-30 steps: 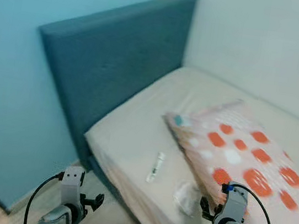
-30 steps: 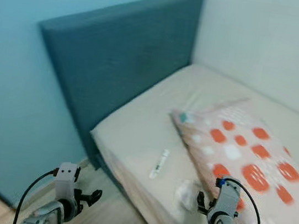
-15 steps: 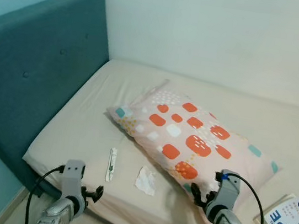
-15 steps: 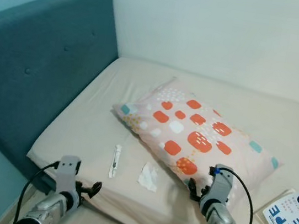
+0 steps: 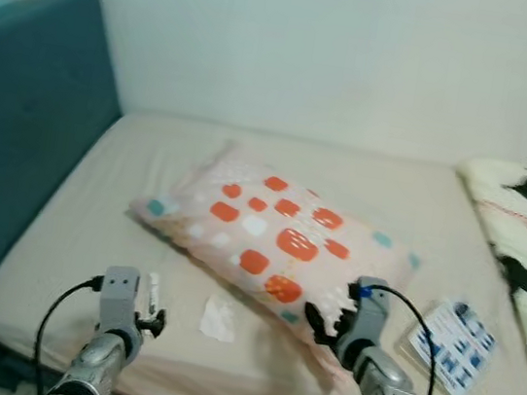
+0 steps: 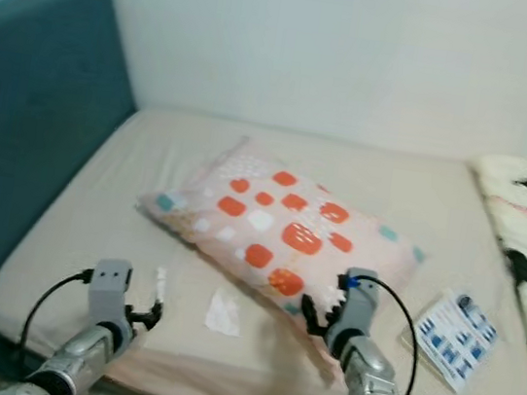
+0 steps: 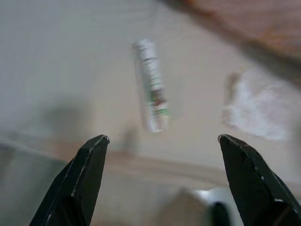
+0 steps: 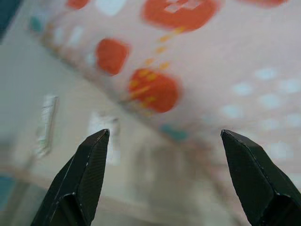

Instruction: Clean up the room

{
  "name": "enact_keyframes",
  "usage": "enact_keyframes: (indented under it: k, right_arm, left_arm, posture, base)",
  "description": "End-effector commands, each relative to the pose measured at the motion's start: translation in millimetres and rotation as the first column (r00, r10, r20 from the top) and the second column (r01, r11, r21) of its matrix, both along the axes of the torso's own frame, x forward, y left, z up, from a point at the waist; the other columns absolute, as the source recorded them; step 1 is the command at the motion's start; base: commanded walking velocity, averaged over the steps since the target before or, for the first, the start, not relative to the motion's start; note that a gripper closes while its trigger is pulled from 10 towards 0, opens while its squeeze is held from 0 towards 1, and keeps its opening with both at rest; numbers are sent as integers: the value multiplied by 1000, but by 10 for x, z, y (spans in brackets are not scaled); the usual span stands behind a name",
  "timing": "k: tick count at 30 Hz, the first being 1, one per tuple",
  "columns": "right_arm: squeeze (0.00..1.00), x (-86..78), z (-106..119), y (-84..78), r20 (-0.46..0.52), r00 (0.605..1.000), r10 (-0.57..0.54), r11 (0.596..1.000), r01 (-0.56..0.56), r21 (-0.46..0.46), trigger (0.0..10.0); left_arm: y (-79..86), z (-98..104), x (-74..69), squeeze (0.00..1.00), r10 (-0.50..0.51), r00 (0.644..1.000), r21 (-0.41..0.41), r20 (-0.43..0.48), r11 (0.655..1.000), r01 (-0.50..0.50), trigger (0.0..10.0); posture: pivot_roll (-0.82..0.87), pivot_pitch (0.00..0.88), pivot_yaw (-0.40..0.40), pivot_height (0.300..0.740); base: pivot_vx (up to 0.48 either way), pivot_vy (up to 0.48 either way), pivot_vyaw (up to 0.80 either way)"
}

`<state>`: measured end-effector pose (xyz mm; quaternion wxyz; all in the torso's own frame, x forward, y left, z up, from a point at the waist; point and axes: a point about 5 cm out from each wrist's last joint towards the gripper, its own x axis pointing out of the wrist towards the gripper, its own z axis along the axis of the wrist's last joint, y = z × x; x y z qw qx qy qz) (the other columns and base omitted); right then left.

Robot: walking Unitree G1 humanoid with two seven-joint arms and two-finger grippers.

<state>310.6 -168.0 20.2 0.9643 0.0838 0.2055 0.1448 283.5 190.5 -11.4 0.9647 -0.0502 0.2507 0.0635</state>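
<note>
White crumpled tissue (image 5: 219, 318) lies on the beige mattress (image 5: 75, 210) near its front edge, between a small white tube (image 7: 151, 84) and an orange-spotted pink pillow (image 5: 272, 238). Left gripper (image 7: 162, 181) hovers over the tube with fingers spread wide; right gripper (image 8: 164, 181), equally spread, hovers at the pillow's near corner. A blue-and-white booklet (image 5: 452, 334) lies beside a cartoon-printed cream blanket (image 5: 523, 234), with a teal padded headboard (image 5: 18, 124) at left.

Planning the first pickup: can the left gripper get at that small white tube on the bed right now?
Probably yes: the left gripper is open, the tube lies bare on the mattress ahead, apart from the tissue.
</note>
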Motion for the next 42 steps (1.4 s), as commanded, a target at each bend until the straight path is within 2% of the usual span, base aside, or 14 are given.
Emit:
enact_keyframes:
  k: [1, 2, 4, 5, 11, 16, 21, 22, 24, 25, 26, 28, 35, 42]
  right_arm:
    - [0, 6, 12, 1, 4, 1000, 19, 1000, -19, -9, 10000]
    - [0, 20, 34, 112, 17, 997, 75, 997, -75, 4, 10000]
    - [0, 20, 34, 112, 17, 997, 75, 997, -75, 4, 10000]
    - [0, 33, 51, 212, 24, 993, 113, 993, -114, 12, 10000]
    - [0, 51, 81, 342, 44, 987, 154, 988, -155, 12, 10000]
    - [0, 100, 193, 568, 87, 965, 249, 968, -251, 10, 10000]
    - [0, 119, 223, 568, 93, 963, 254, 966, -257, 20, 10000]
    - [0, 119, 223, 568, 93, 963, 254, 966, -257, 20, 10000]
    - [0, 137, 243, 533, 100, 964, 246, 969, -249, 14, 10000]
    - [0, 137, 243, 533, 100, 964, 246, 969, -249, 14, 10000]
    - [0, 146, 249, 515, 100, 966, 237, 971, -239, 8, 10000]
    - [0, 145, 249, 512, 99, 967, 235, 972, -237, 4, 10000]
    - [0, 108, 242, 549, 105, 962, 252, 967, -255, 24, 10000]
    - [0, 53, 228, 693, 112, 944, 310, 948, -315, 35, 10000]
  left_arm:
    - [38, -61, -66, 0, 11, 999, 19, -38, 1000, -10, 10000]
    - [101, -61, -78, 0, 46, 998, 47, -44, 998, -44, 10000]
    - [101, -61, -78, 0, 46, 998, 47, -44, 998, -44, 10000]
    - [160, -54, -83, 0, 77, 996, 79, -46, 994, -73, 10000]
    - [231, -35, -81, 0, 120, 992, 126, -45, 986, -114, 10000]
    - [386, 31, -62, 0, 227, 973, 213, -26, 953, -217, 10000]
    - [436, 75, -35, 0, 274, 962, 202, -4, 942, -268, 10000]
    - [436, 75, -35, 0, 274, 962, 202, -4, 942, -268, 10000]
    - [324, 125, 49, 0, 204, 978, 113, 38, 972, -207, 10000]
    - [324, 125, 49, 0, 204, 978, 113, 38, 972, -207, 10000]
    - [220, 176, 112, 0, 103, 991, 99, 85, 989, -111, 10000]
    - [198, 190, 125, 0, 73, 993, 111, 97, 990, -84, 10000]
    - [230, 221, 137, 0, 85, 989, 98, 123, 990, -98, 10000]
    - [224, 305, 196, 0, 70, 981, 100, 178, 991, -89, 10000]
  posture:
    - [-91, 86, 51, 740]
    - [-89, 86, 49, 740]
    - [-89, 86, 49, 740]
    - [-85, 87, 44, 740]
    - [-83, 86, 40, 740]
    - [-88, 86, 34, 740]
    - [-81, 86, 29, 725]
    - [-81, 86, 29, 725]
    - [-80, 87, 28, 715]
    - [-80, 87, 28, 715]
    - [-87, 90, 32, 705]
    - [-87, 90, 32, 700]
    - [-88, 95, 31, 675]
    - [-94, 101, 32, 650]
  base:
    - [0, 0, -663]
    - [0, 0, -656]
    - [0, 0, -656]
    - [0, 0, -663]
    - [0, 0, -331]
    - [0, 0, 0]
    - [0, 0, 0]
    - [0, 0, 0]
    - [0, 0, 0]
    - [0, 0, 0]
    - [0, 0, 0]
    - [0, 0, 0]
    - [0, 0, 0]
    - [0, 0, 0]
